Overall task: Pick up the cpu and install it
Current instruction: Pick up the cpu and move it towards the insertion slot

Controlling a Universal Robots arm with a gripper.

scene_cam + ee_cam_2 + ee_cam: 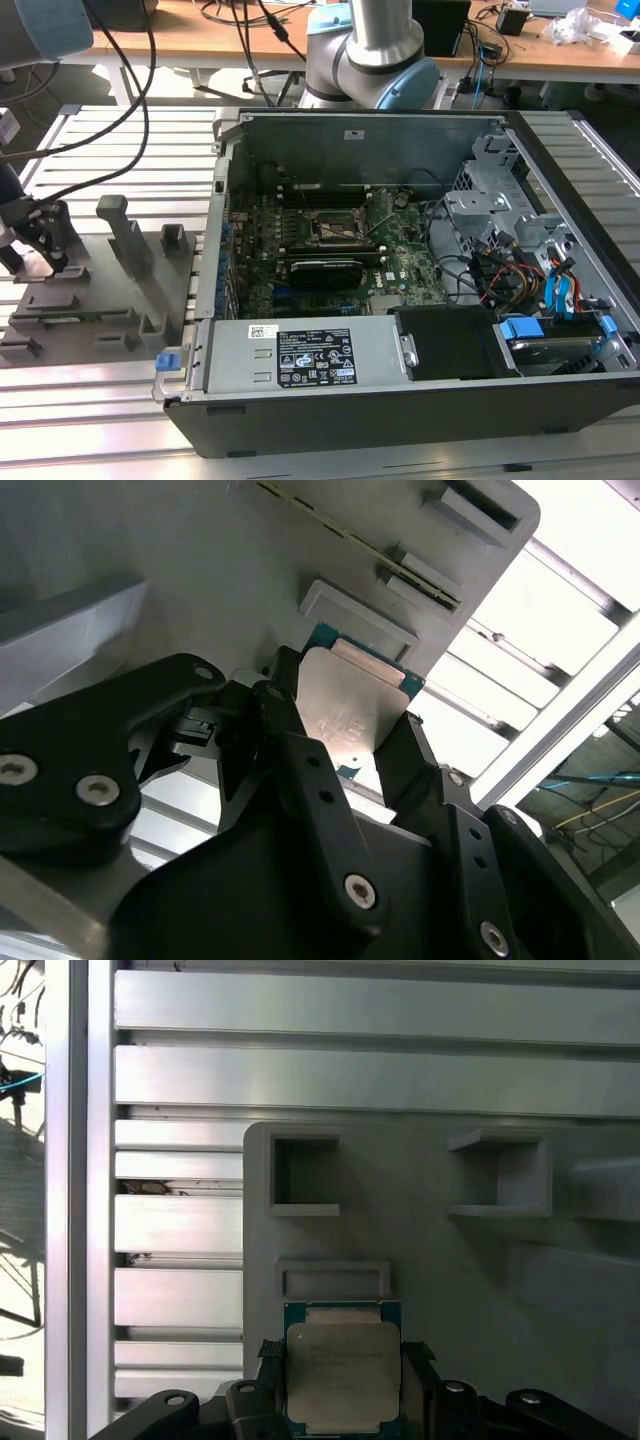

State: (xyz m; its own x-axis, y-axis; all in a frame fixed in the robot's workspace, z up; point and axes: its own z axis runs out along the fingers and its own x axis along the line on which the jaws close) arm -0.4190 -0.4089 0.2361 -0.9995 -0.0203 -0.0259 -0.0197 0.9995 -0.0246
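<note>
I see gripper (pixel 52 258) at exterior view's left, pointing down over grey fixture tray (pixel 110 310). In both wrist views black fingers (pixel 300 750) set narrow, pinching cpu (pixel 350 705) (pixel 343 1370) by two opposite edges, silver plate toward camera. Cpu just beside tray's shallow rectangular recess (pixel 332 1280); cannot tell if lifted. Further right, open PC case (pixel 420 410) holds motherboard (pixel 400 265) with black socket frame (pixel 338 226).
</note>
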